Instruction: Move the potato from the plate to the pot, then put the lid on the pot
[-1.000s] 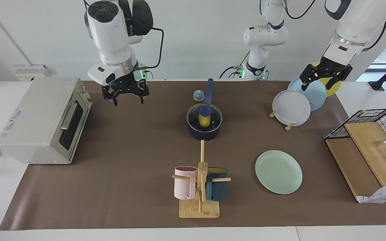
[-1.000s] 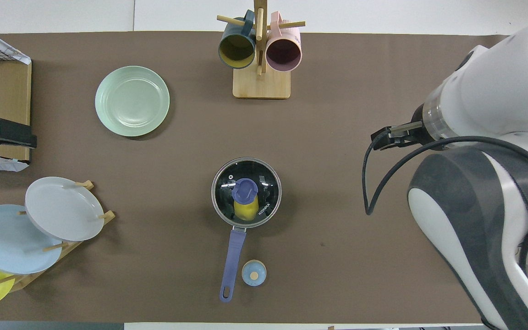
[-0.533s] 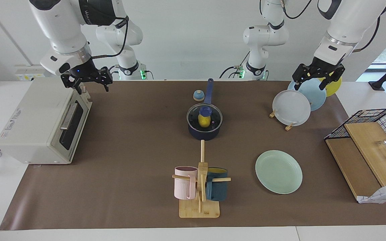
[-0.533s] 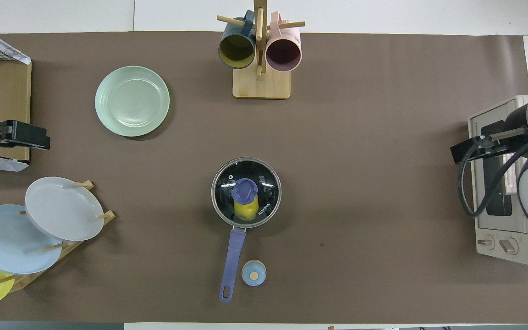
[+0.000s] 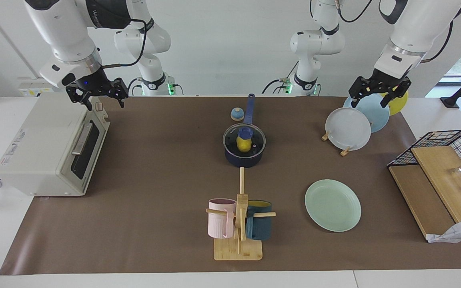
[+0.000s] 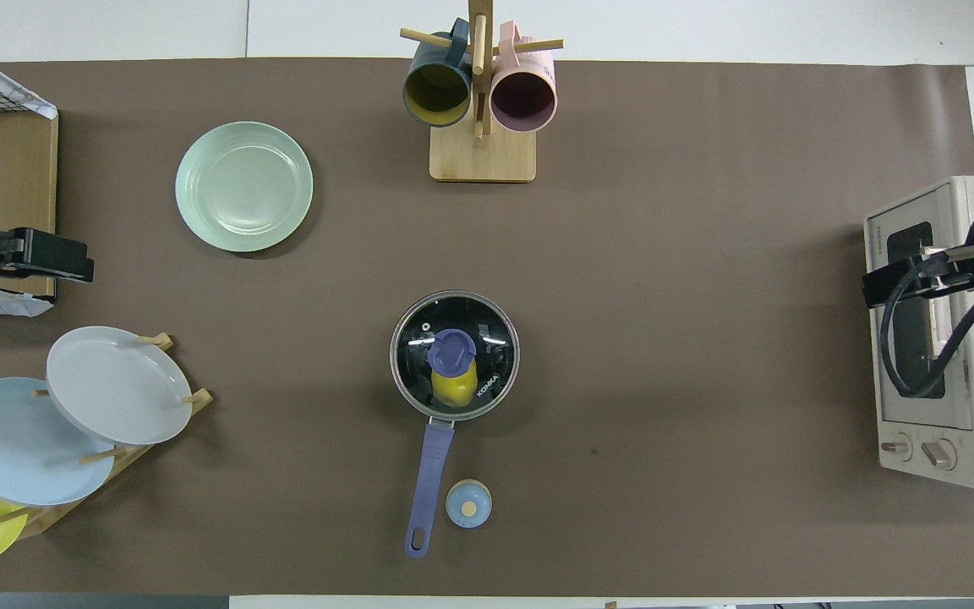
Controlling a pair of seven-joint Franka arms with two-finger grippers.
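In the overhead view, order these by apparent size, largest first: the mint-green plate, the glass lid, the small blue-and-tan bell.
1. Round pale mint-green plate
2. Clear glass lid with blue knob, only slightly smaller
3. Small blue-and-tan dome-shaped bell, clearly smallest

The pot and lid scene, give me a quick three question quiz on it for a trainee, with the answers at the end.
1. True or false: the potato lies in the pot under the lid.
2. What lies on the mint-green plate? A) the potato B) nothing C) the bell
3. Fill in: the right end effector is over the ____, and the left end effector is near the upright plates.

Key: 1 true; 2 B; 3 toaster oven.
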